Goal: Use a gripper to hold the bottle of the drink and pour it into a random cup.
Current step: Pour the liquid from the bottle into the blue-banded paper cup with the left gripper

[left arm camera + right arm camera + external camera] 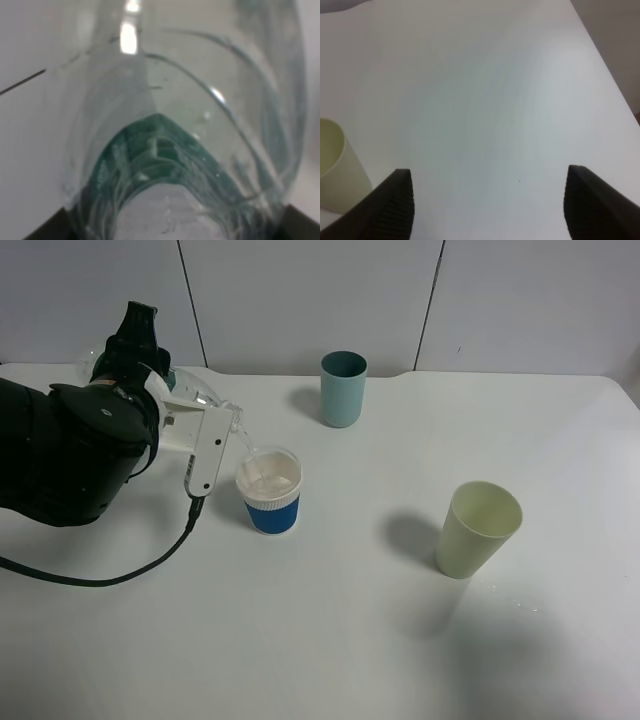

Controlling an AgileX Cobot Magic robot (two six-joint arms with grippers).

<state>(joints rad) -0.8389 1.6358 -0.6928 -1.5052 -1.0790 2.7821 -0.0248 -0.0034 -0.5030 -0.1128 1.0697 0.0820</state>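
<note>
A white table (330, 640) holds three cups. On the left side, the left gripper (205, 440) is clamped around a small clear bottle (215, 405) with a green label, tipped steeply sideways. Its open mouth sits just above the rim of a short blue-and-white paper cup (270, 492), and a thin clear stream seems to fall into it. A teal cup (343, 388) stands behind and a pale green cup (478, 528) well to the right. The right gripper (490, 205) hangs spread apart, holding nothing, near the pale green cup.
</note>
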